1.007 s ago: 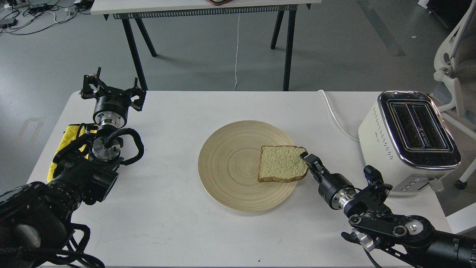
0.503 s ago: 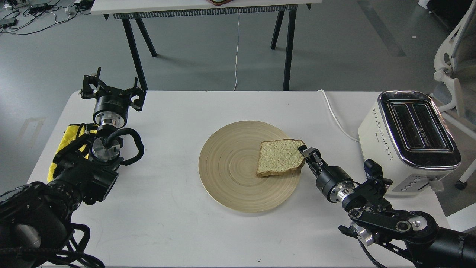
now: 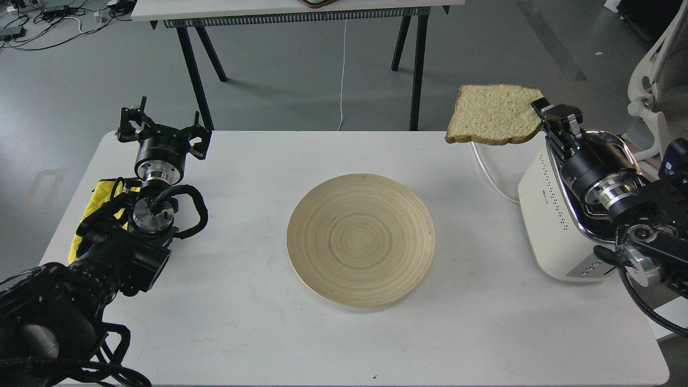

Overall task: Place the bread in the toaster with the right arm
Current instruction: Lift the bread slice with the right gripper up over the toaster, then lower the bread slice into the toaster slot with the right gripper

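My right gripper [image 3: 543, 115] is shut on the right edge of the bread [image 3: 493, 113], a tan slice with brown crust. It holds the slice roughly flat, high above the table's back right, just left of the toaster. The cream-white toaster [image 3: 553, 231] with chrome top stands at the table's right edge; my right arm covers most of its slots. My left gripper [image 3: 161, 129] is open and empty near the table's back left corner, beside yellow fabric [image 3: 99, 201].
A round wooden plate [image 3: 360, 239] lies empty in the middle of the white table [image 3: 258, 322]. The toaster's white cord [image 3: 486, 172] runs over the table's back edge. Another table [image 3: 290, 11] and a white chair [image 3: 653, 80] stand behind.
My right gripper has lifted the bread off the plate and carried it up and to the right, next to the toaster. The plate is now bare. The left arm has not moved.
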Controlling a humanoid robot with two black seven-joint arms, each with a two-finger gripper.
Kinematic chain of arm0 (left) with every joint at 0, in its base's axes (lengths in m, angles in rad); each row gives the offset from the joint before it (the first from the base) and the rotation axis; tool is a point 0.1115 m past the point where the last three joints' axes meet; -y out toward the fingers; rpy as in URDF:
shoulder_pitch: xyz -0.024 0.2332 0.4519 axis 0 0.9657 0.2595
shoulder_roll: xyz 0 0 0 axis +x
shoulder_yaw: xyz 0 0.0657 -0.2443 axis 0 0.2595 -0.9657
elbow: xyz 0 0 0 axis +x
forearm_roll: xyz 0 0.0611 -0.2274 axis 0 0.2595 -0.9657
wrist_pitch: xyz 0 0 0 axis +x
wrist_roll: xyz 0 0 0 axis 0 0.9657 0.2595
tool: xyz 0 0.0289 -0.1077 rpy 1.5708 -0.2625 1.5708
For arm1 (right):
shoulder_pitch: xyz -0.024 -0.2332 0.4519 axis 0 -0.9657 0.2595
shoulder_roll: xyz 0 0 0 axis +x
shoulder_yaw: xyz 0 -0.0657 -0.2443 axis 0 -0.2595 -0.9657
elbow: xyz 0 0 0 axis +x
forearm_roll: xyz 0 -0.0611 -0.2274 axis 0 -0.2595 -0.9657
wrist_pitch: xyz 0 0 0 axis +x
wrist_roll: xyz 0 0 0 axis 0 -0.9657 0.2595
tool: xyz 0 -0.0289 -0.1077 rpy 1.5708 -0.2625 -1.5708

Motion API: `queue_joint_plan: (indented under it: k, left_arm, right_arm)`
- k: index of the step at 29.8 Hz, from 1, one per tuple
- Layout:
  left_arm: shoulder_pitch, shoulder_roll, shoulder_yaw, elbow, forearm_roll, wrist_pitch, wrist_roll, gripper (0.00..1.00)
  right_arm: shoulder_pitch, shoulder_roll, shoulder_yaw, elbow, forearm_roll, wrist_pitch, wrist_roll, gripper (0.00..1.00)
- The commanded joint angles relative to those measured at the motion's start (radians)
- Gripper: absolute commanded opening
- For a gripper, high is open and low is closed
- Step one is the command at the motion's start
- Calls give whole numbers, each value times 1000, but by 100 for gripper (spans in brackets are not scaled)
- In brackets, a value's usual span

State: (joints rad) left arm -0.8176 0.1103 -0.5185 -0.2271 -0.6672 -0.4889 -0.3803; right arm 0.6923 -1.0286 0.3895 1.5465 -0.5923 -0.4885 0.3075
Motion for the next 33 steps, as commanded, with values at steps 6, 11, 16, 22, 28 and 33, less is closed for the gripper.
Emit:
queue_joint_plan:
  k: [6, 11, 16, 22, 28, 33]
  left_arm:
    - [0, 0, 0, 0, 0, 0, 0, 100]
    - [2, 0, 0, 0, 0, 0, 0, 100]
    - [0, 0, 0, 0, 0, 0, 0, 100]
    - [0, 0, -2, 0, 0, 0, 0, 100]
    - [0, 0, 0, 0, 0, 0, 0, 100]
    - [2, 0, 0, 0, 0, 0, 0, 100]
  right_arm:
    - [-5, -372, -75, 9, -81, 0, 7, 0]
    - [-5, -410, -198, 1, -103, 0, 8, 0]
    - [-5, -372, -261, -6, -107, 0, 13, 0]
    - [-5, -350, -271, -3, -104, 0, 18, 0]
    - [-7, -335, -274, -3, -106, 0, 16, 0]
    - [-7, -311, -279, -11, -107, 0, 15, 0]
